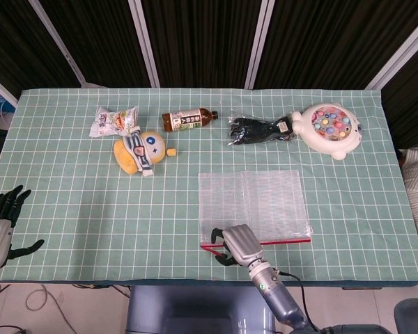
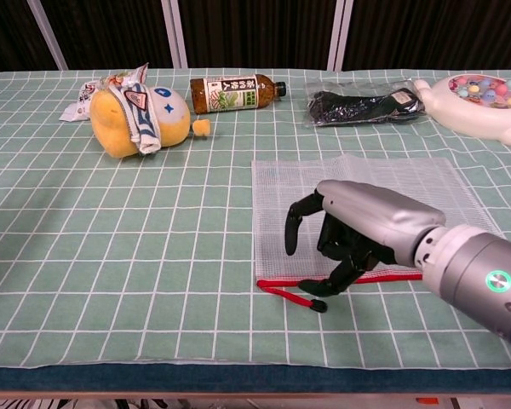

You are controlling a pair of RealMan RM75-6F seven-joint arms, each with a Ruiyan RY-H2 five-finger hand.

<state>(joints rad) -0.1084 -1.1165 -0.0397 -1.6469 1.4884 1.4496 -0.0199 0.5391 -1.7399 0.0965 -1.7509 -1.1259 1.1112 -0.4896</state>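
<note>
A clear mesh pouch (image 1: 254,198) (image 2: 370,187) with a red zipper lies flat at the table's front centre. My right hand (image 1: 238,245) (image 2: 353,230) hovers over the pouch's front left corner, palm down, fingers hanging apart above the mesh. Its thumb reaches down close to the red zipper, just beside the black zipper pull (image 2: 320,305) (image 1: 223,256). Nothing shows between its fingers. My left hand (image 1: 1,224) hovers above the table's front left edge with fingers spread and holds nothing; the chest view does not show it.
Along the back lie a snack packet (image 1: 113,120), a yellow plush toy (image 1: 141,152) (image 2: 136,115), a brown bottle on its side (image 1: 188,120) (image 2: 236,92), a black bagged item (image 1: 261,129) (image 2: 362,106) and a white fishing toy (image 1: 329,129) (image 2: 481,98). Green checked cloth (image 1: 90,209) covers the table.
</note>
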